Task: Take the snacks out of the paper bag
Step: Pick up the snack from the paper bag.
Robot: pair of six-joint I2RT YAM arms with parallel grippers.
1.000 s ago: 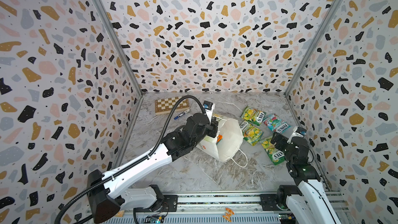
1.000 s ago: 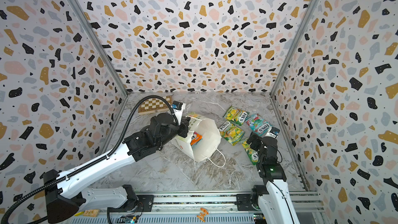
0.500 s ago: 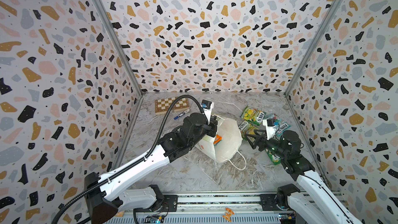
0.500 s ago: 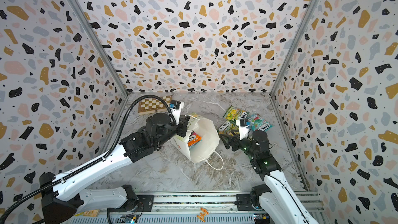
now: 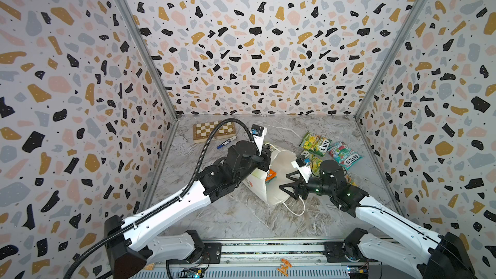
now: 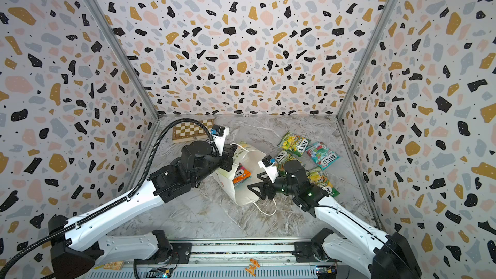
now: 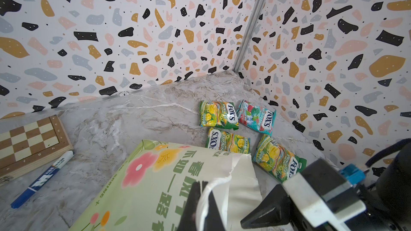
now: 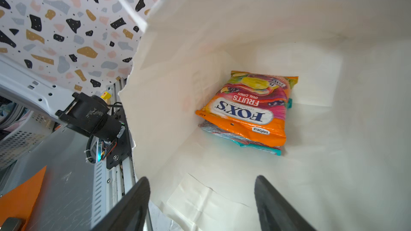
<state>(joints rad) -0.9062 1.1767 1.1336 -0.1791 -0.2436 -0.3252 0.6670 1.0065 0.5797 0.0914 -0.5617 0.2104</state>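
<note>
The white paper bag (image 5: 279, 173) (image 6: 249, 162) lies on its side, its mouth facing my right arm. My left gripper (image 7: 203, 196) (image 5: 264, 157) is shut on the bag's white cord handle at the rim and holds the mouth up. My right gripper (image 8: 201, 178) (image 5: 285, 182) (image 6: 254, 181) is open at the mouth, with nothing between its fingers. Deep inside lies an orange-pink snack packet (image 8: 246, 107) (image 6: 241, 175) on top of a teal packet (image 8: 244, 142). Several more snacks lie outside at the back right, among them a green-yellow one (image 5: 315, 143) (image 7: 218, 113) and a teal one (image 5: 345, 154) (image 7: 256, 116).
A wooden chessboard (image 5: 214, 130) and a blue marker (image 5: 226, 142) lie at the back left, beside the left arm. Speckled walls close the marble table on three sides. The bag's second cord handle (image 5: 295, 209) trails toward the front edge.
My right arm has swung left from the packets by the right wall to the bag's mouth, and its jaws have narrowed a little. The left gripper has kept its hold.
</note>
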